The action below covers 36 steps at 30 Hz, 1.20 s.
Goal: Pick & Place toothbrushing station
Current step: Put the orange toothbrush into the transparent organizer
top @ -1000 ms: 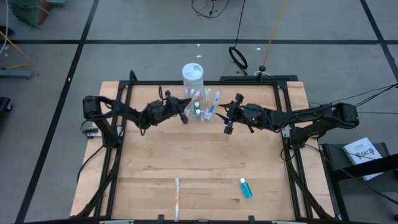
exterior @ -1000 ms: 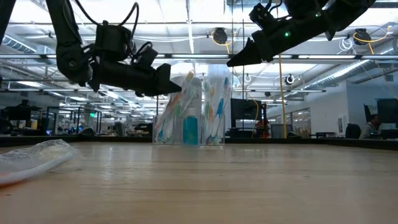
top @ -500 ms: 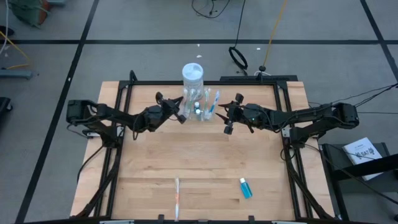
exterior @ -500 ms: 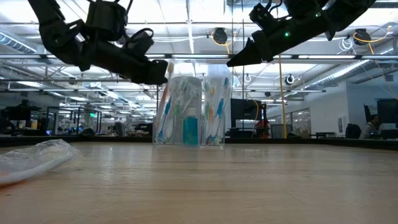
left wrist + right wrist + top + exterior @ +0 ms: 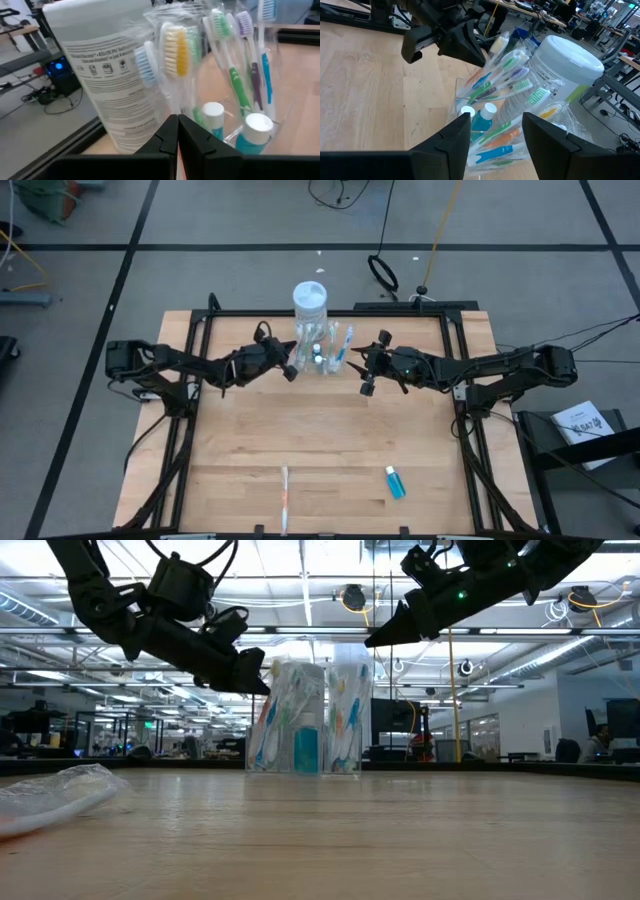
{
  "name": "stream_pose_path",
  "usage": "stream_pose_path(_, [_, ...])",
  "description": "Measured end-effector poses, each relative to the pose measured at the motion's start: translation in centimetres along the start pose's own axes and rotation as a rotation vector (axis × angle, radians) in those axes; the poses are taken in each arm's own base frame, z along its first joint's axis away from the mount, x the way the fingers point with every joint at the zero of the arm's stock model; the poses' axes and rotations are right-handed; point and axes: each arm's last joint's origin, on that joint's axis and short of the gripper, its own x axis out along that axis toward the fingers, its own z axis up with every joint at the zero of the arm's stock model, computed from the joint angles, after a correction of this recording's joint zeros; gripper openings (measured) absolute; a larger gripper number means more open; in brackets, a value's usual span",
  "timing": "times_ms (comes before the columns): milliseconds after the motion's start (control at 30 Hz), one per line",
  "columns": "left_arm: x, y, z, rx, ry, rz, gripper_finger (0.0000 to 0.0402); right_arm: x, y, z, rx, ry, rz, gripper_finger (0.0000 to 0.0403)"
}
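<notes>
With our left gripper pinched shut and empty beside the station, at upper centre of the desk, and our right gripper spread, we judge it light, slippery, tippy; grasp a rigid wall.

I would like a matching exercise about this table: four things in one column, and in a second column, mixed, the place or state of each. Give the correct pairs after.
Things:
1. white jar
2. loose toothbrush
3. left gripper
4. right gripper

Places or states:
A. fingers open, on the right side of the toothbrushing station
B. lying at the table's near edge
C. standing at the table's far edge, behind the station
D. fingers shut, on the station's left side

Pairs: 1-C, 2-B, 3-D, 4-A
</notes>
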Motion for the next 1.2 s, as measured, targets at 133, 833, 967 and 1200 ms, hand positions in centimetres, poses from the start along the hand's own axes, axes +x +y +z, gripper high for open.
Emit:
stream_pose_path(133, [0.07, 0.13, -0.01, -0.002, 0.001, -0.001, 0.0017, 0.0, 0.0, 0.0, 0.0, 0.0, 0.0, 0.0171])
stream_pose_path(833, [0.01, -0.01, -0.21, 0.079, 0.02, -0.01, 0.0089, 0.0, 0.0, 0.0, 0.0, 0.0, 0.0, 0.0171])
stream_pose_path(967, [0.01, -0.01, -0.42, 0.088, 0.04, -0.011, 0.0125, 0.0, 0.0, 0.0, 0.0, 0.0, 0.0, 0.0171])
stream_pose_path(1200, [-0.06, -0.15, -0.52, 0.074, 0.049, -0.014, 0.0192, 0.0, 0.0, 0.0, 0.0, 0.0, 0.0, 0.0171])
